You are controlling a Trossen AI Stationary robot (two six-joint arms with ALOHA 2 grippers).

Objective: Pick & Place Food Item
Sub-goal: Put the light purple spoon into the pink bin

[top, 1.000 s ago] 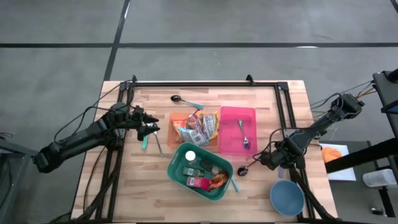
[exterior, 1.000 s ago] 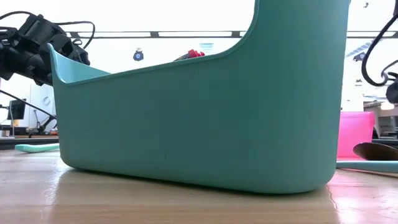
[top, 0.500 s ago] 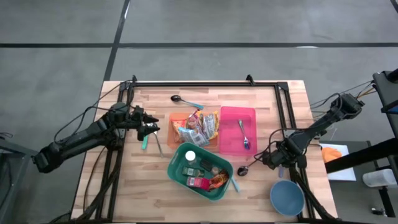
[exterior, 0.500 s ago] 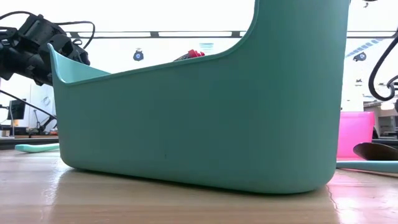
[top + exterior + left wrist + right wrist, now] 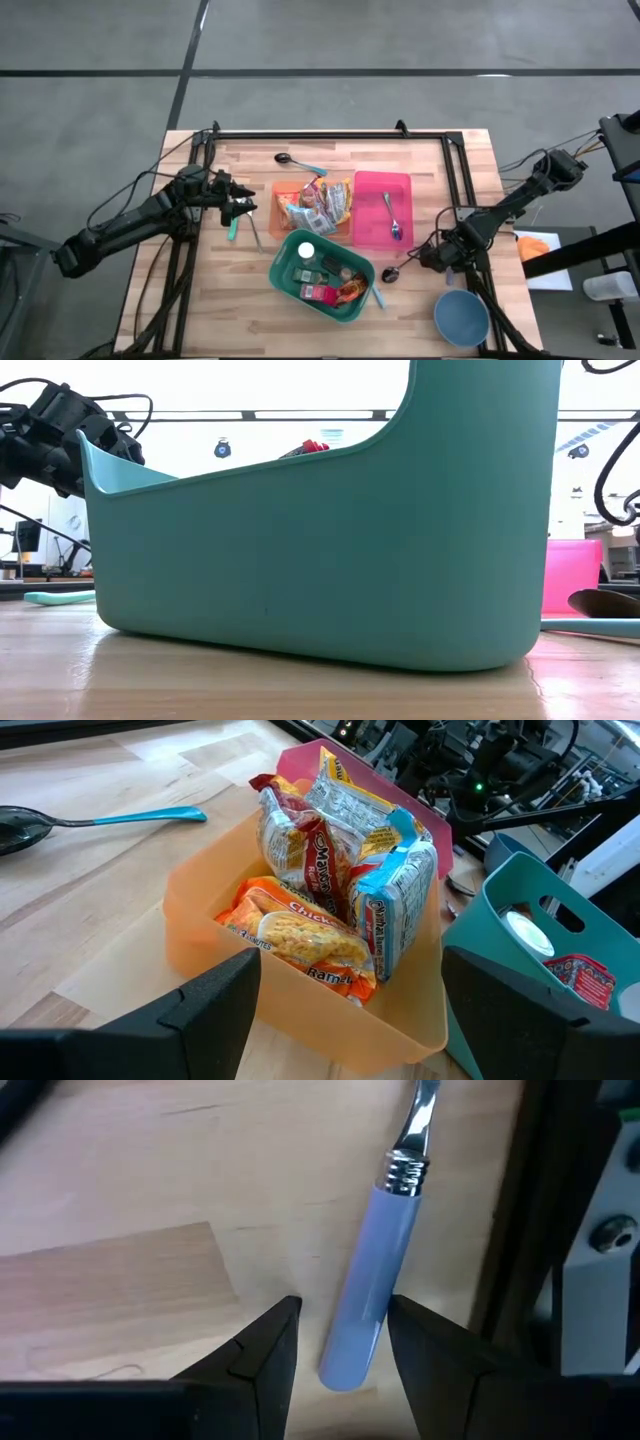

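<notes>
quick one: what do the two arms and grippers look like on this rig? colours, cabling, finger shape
Both arms are black, slim and jointed, with loose black cables looping alongside them. The left gripper has broad, flat, matte-black fingers with angular edges. The right gripper has similar dark fingers tapering to wedge-like tips. No markings are visible on either.

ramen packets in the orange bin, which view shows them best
The left wrist view: the ramen packets are in the middle of it, labels readable, standing in the orange bin. The high view shows them small from above; the low and right wrist views show none.
</notes>
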